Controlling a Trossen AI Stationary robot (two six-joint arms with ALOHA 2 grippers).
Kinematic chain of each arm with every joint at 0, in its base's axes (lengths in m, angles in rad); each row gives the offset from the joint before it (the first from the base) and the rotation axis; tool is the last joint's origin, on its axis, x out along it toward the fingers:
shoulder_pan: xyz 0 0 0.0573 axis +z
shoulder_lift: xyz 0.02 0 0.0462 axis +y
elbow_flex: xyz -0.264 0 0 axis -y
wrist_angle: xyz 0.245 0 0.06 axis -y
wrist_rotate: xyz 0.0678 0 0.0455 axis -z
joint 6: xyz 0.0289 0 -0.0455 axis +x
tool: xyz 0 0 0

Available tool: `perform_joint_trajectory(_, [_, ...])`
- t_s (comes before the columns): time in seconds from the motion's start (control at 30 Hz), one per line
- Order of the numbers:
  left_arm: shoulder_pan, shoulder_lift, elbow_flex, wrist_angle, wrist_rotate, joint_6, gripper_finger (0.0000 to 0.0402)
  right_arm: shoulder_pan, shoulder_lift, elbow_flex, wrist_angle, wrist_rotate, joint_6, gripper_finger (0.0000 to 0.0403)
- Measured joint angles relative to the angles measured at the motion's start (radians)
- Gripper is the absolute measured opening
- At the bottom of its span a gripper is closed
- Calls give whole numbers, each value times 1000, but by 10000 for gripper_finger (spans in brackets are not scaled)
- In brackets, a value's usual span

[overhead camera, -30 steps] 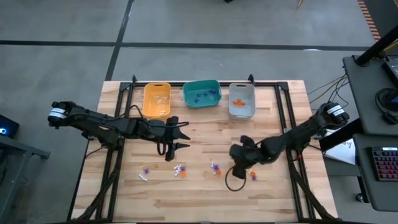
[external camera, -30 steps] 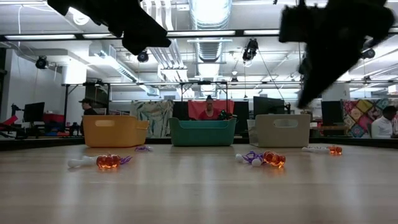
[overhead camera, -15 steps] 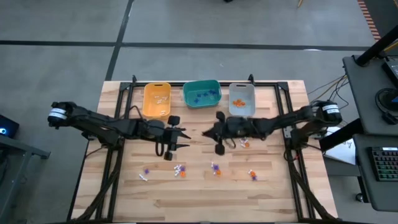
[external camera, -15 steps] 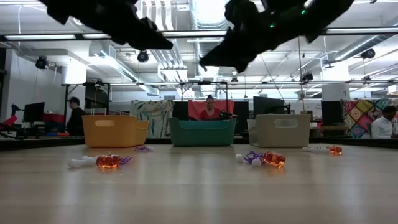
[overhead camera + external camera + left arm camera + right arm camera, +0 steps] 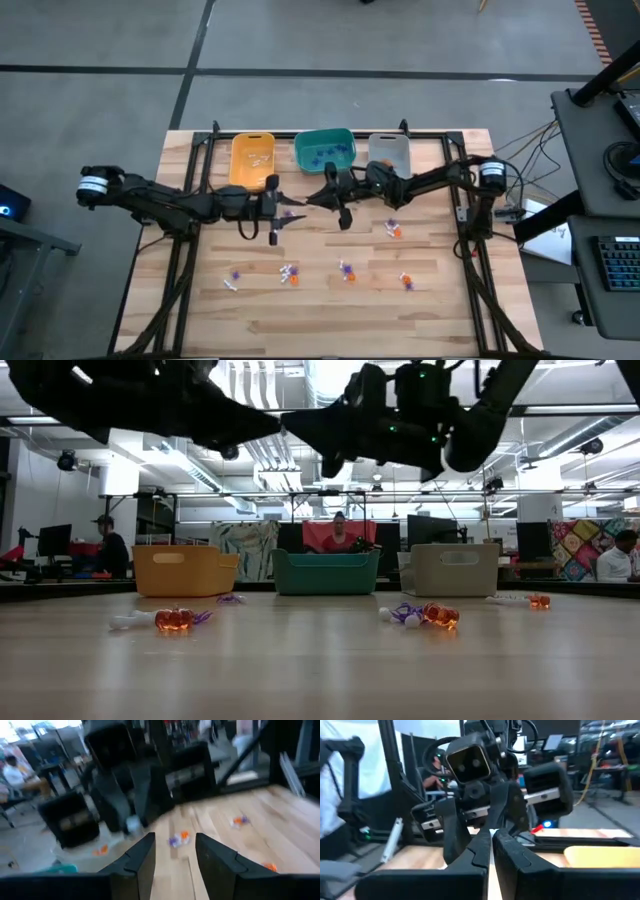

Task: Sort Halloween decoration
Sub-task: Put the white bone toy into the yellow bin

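Note:
Small orange, purple and white Halloween trinkets lie scattered on the near half of the table (image 5: 346, 270) (image 5: 290, 272) (image 5: 406, 281) (image 5: 393, 229). More of them lie in the yellow bin (image 5: 252, 160), the teal bin (image 5: 325, 150) and the grey bin (image 5: 389, 155). My left gripper (image 5: 287, 212) hovers open and level at mid-table, with nothing between its fingers (image 5: 172, 851). My right gripper (image 5: 314, 197) is shut, level and facing it, just in front of the teal bin. In the left wrist view a small pale blob (image 5: 132, 824) shows at its fingertips. My right gripper is shut with its fingers level, pointing toward the table's left. Whether the pale blob (image 5: 132, 824) at its fingertips is a trinket pinched there, I cannot tell; its own wrist view shows a pale sliver between the fingers (image 5: 492, 851).
The three bins stand in a row along the far edge. Black frame rails (image 5: 190, 180) run along the table's left and right sides. The two grippers hang close together, tip to tip, above the table's middle. People and desks show in the room beyond.
My right gripper has swung from low over the near-right trinkets toward the far edge and the left, tipping from pointing down to level, and stays shut. My left gripper has kept its height and tipped to level, still open. The trinkets on the table have not moved.

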Motion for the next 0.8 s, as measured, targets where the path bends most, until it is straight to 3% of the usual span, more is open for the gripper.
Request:
perform_joint_trajectory(0.17, [3,-1,-24,68,8,-40,123,-2,24,55,-9,-56,39,9])
perform_joint_trajectory(0.5, [4,0,-39,35,-3,-157,123,1,5,68,-23,-84,39,9])
perform_joint_trajectory(0.7, [5,1,-39,58,-130,-212,123,5,5,67,-23,-83,27,9])
perform_joint_trajectory(0.8, [4,1,-40,92,-75,-201,123,7,5,65,-38,-83,-1,9])
